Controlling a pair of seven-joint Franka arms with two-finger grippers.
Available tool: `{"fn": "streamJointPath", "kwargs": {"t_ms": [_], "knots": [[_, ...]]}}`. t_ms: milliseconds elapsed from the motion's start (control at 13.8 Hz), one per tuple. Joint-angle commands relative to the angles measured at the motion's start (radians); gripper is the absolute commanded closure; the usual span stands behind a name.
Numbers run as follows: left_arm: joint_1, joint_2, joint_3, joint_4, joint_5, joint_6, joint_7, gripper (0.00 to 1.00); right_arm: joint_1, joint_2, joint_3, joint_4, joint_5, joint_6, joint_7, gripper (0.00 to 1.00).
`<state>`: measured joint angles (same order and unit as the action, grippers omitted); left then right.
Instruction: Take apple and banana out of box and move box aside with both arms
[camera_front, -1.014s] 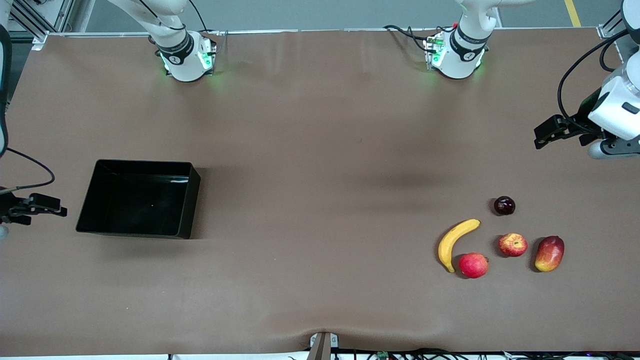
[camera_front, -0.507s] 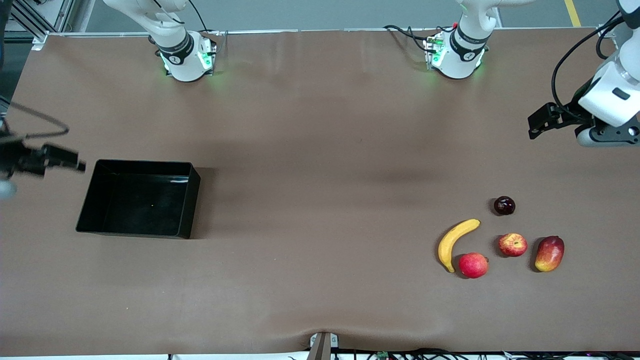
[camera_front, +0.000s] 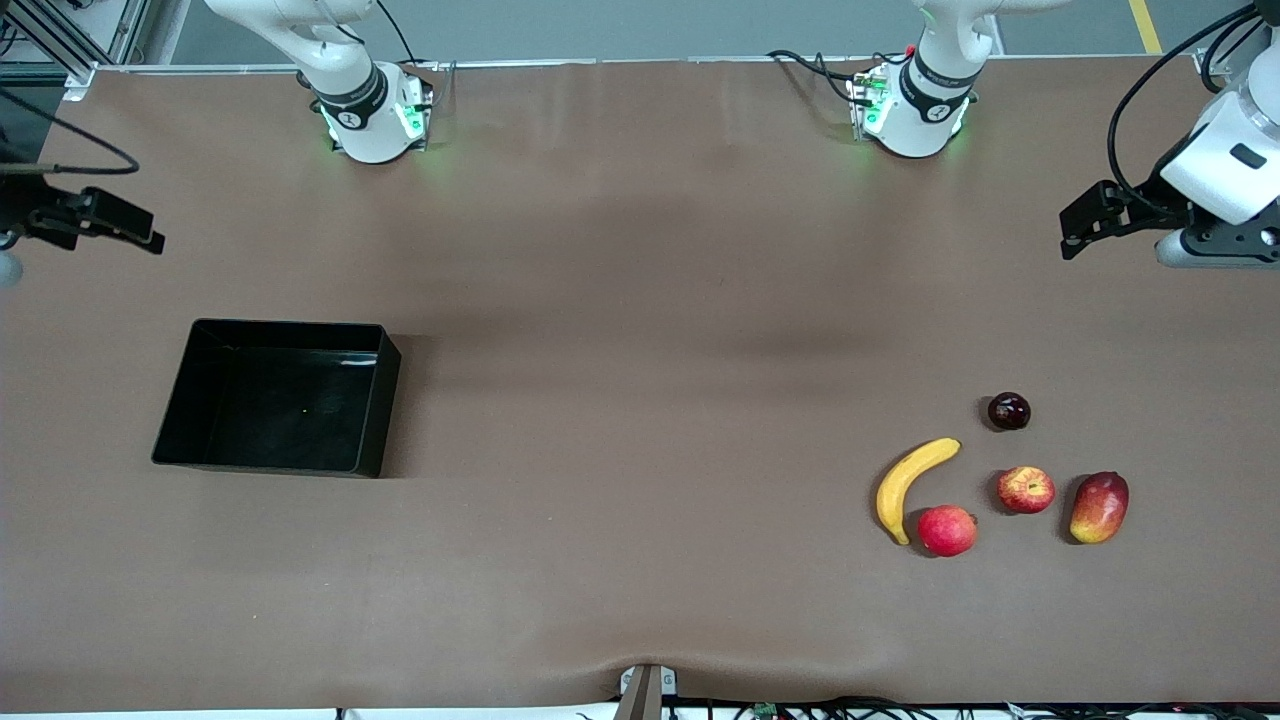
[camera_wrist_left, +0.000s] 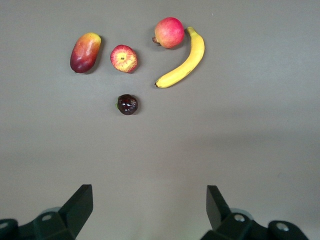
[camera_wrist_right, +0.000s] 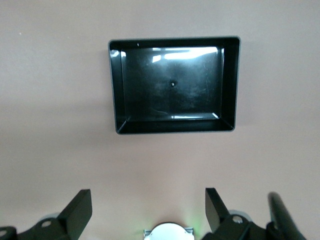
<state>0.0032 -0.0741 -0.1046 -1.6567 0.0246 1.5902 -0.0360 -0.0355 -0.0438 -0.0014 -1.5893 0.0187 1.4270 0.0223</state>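
Observation:
The black box (camera_front: 374, 402) (camera_wrist_right: 229, 85) lies empty toward the right arm's end of the table. A yellow banana (camera_front: 908, 480) (camera_wrist_left: 185, 62) and a red apple with yellow patches (camera_front: 1025, 489) (camera_wrist_left: 123, 58) lie in a cluster toward the left arm's end. My left gripper (camera_front: 1073, 228) (camera_wrist_left: 150, 200) hangs open over bare table near that end, apart from the fruits. My right gripper (camera_front: 150, 232) (camera_wrist_right: 148, 202) hangs open over bare table at its own end, apart from the box. Neither holds anything.
In the fruit cluster also lie a round red fruit (camera_front: 946, 530) (camera_wrist_left: 169, 32) touching the banana's tip, a red-yellow mango (camera_front: 1099, 507) (camera_wrist_left: 85, 52) and a dark plum (camera_front: 1008, 411) (camera_wrist_left: 127, 104). The arm bases (camera_front: 372, 115) (camera_front: 908, 110) stand along the table's edge.
The right gripper has swung from beside the box toward the bases' edge of the table. The left gripper has shifted a little the same way. Box and fruits have not moved.

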Motion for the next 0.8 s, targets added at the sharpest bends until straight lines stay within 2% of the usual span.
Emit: {"fn": "streamJointPath", "kwargs": {"t_ms": [0, 145, 290, 435, 725], "knots": [[0.008, -0.035, -0.003, -0.026, -0.029, 0.001, 0.018, 0.00, -0.012, -0.177, 0.005, -0.233, -0.008, 0.108, -0.114, 0.00], [0.008, -0.023, -0.003, -0.014, -0.028, 0.001, 0.016, 0.00, -0.015, -0.154, 0.003, -0.151, -0.012, 0.107, -0.249, 0.00], [0.009, -0.016, -0.001, 0.001, -0.028, 0.001, 0.024, 0.00, -0.040, -0.095, 0.003, -0.022, -0.017, 0.083, -0.251, 0.00], [0.008, -0.009, -0.001, 0.020, -0.028, -0.001, 0.024, 0.00, -0.052, -0.059, 0.004, 0.018, -0.003, 0.058, -0.251, 0.00], [0.004, -0.006, -0.001, 0.021, -0.028, -0.007, 0.013, 0.00, -0.057, -0.039, 0.005, 0.017, -0.051, 0.046, -0.248, 0.00]]}}
